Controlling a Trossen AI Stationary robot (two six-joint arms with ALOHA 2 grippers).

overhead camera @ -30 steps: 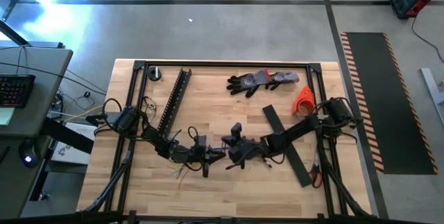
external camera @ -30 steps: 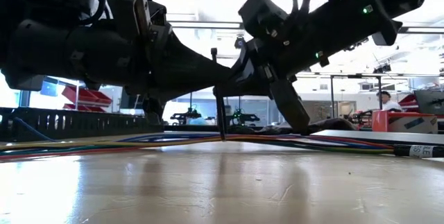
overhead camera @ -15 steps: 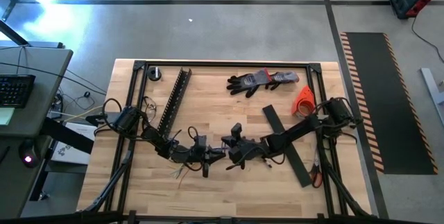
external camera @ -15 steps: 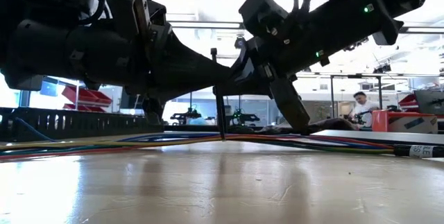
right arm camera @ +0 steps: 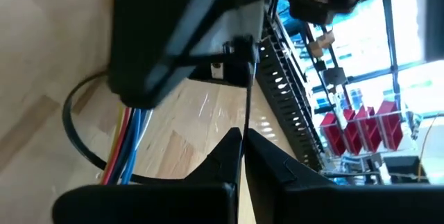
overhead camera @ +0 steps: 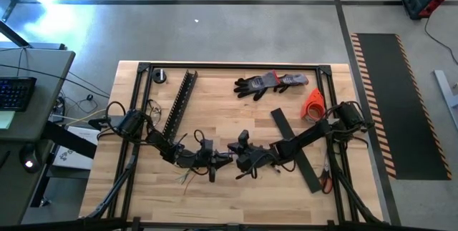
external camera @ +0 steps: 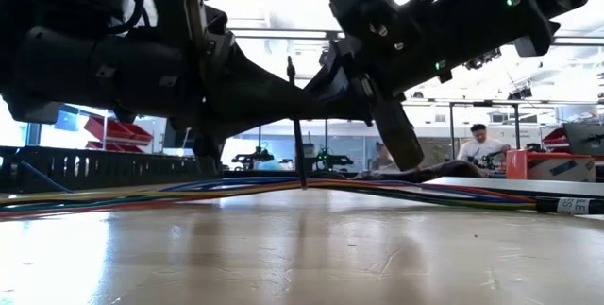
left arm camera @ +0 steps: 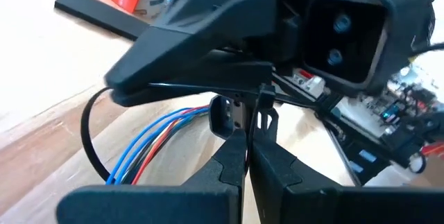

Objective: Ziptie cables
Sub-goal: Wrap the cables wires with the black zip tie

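The bunch of thin, long, flexible cables (external camera: 189, 190), coloured blue, red, yellow and dark, is seen lying flat across the light wooden table (overhead camera: 236, 116), stretched from the left edge of the low view to its right. In the high view their loose ends are found at the lower centre-left of the table, below the two grippers. A thin black zip tie (external camera: 298, 154) is held upright over the bundle at the centre of the low view, its loop curving round the wires in both wrist views.

The left gripper (overhead camera: 217, 161) is placed at the lower centre of the high view, its fingers (left arm camera: 229, 165) pressed together on the tie's strap. The right gripper (overhead camera: 239, 161) is set just beside it, tip to tip, its fingers (right arm camera: 232, 148) likewise pinched on the strap.

A long black comb-toothed slotted bar (overhead camera: 179, 104) is laid in the upper left of the table. A person (external camera: 481, 144) is seen far behind, at the right.
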